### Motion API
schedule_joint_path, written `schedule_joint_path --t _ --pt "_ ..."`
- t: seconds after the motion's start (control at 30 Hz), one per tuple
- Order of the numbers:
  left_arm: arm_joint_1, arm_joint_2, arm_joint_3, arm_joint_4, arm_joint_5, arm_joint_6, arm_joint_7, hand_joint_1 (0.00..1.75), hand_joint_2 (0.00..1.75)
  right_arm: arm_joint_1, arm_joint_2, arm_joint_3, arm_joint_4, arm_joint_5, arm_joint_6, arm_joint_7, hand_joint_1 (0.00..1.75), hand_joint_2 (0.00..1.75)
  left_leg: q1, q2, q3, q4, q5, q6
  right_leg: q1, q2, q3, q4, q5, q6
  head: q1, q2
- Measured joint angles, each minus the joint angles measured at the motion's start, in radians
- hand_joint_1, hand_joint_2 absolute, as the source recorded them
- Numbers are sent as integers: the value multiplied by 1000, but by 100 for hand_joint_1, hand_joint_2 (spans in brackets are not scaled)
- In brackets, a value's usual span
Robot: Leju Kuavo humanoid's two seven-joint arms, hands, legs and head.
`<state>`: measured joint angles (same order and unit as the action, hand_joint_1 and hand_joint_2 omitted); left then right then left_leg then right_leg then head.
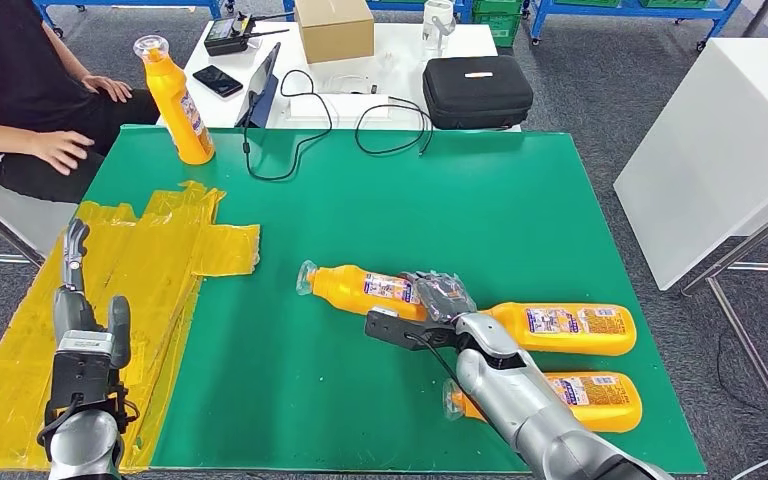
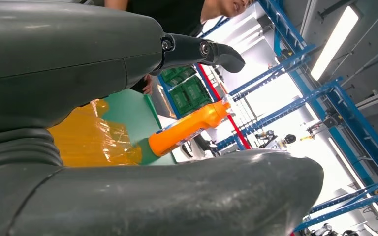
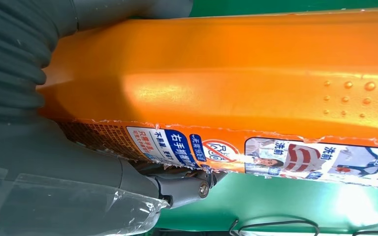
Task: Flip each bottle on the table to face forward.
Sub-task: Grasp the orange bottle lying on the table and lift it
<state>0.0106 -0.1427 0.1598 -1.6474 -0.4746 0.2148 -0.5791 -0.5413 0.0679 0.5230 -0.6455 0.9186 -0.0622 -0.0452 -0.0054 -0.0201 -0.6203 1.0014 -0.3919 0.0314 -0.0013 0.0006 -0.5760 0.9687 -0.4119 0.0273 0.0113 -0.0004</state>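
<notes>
Left hand (image 1: 85, 345): raised over the table's (image 1: 520, 210) left front corner, above yellow tape (image 1: 150, 270); fingers spread, holding nothing.
Upright bottle (image 1: 175, 100): far left corner, apparently finished.
Gripped bottle (image 1: 380, 290): lying in the middle of the table, cap leftward; right hand (image 1: 440, 300) fingers wrapped round its body.
Two lying bottles (image 1: 565, 328), (image 1: 585, 398): front right corner, judged still pending.

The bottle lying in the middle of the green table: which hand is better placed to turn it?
The right hand. It already grips that lying bottle around its body. The left hand is open over the yellow tape at the table's left edge, well apart from it.
</notes>
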Motion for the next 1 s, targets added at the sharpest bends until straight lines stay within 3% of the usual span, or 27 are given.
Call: schedule_joint_path --t 0.2,0.33,0.4,0.47,0.53,0.57,0.73,1.0 --pt "0 0 0 0 0 0 0 0 0 0 0 0 0 0 0 0 175 175 0 0 0 0 0 0 0 0 0 0 0 0 0 0" --pt "0 0 -1 0 12 -13 7 0 175 1 4 0 -6 -10 -6 -11 175 175 0 0 0 0 0 0 0 0 1 0 0 0 0 0" --pt "11 -2 -10 2 116 -117 48 0 175 31 27 -15 -89 -82 -26 -73 175 175 0 1 -3 0 0 0 0 1 -1 1 1 0 2 0" --pt "34 -7 -35 7 345 -345 85 0 175 76 75 -30 -260 -176 -34 -139 175 175 0 5 -9 0 1 -1 0 4 -9 2 3 0 2 0" --pt "49 -14 -69 12 555 -572 87 0 175 92 125 -26 -417 -224 -28 -138 175 175 0 8 -13 0 2 -2 0 7 -17 3 4 -1 1 0" --pt "52 -16 -83 13 610 -634 86 0 175 93 139 -22 -473 -237 -29 -129 175 175 1 6 -14 0 3 -2 0 6 -19 3 3 -2 1 0" --pt "59 -17 -103 17 650 -617 89 0 175 116 151 -21 -621 -278 -52 -145 175 175 1 -1 -16 0 2 -3 0 0 -15 3 0 -1 1 0" --pt "58 -17 -112 24 652 -614 91 0 175 142 152 -21 -682 -282 -58 -162 175 175 1 -1 -17 0 2 -3 0 0 -16 3 1 -1 1 0"
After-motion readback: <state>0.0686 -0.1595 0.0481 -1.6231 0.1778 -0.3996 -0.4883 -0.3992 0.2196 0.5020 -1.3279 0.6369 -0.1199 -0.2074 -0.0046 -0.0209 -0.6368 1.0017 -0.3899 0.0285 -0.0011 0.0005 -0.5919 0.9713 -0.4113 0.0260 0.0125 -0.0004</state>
